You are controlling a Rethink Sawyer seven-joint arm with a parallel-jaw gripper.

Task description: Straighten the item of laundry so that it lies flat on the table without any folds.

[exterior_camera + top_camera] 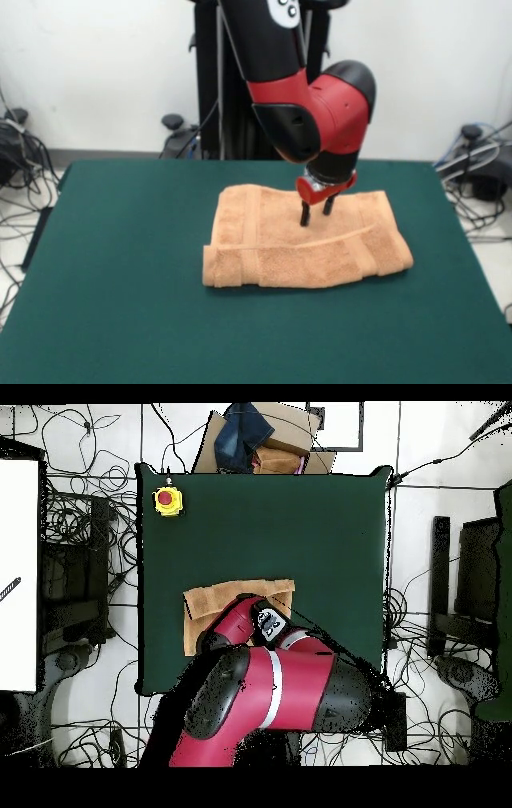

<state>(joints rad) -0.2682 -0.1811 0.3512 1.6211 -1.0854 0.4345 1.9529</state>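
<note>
In the front view the towel (308, 244) is lying folded on the table (120, 280), a little toward the far half and slightly right of the middle. Its near edge is showing stacked layers, so it is doubled over rather than spread out. A raised crease is running across its top from left to right, and band stripes are crossing it near both ends.

Just behind that crease the gripper (316, 211) is pointing down, its two dark fingers (305, 214) standing a little apart, with tips at or just above the cloth. They are not pinching any of the fabric. The red arm (320, 104) is coming down to it from above.

The overhead view is hiding the gripper under the arm, which is also covering much of the towel, leaving only two sides of it showing. That view is adding what the front one leaves out: a yellow box with a red button (167, 501) is sitting at a far corner of the table, and a cardboard box (265, 439) with dark blue cloth (243, 434) draped over it is standing beyond the table's edge.
</note>
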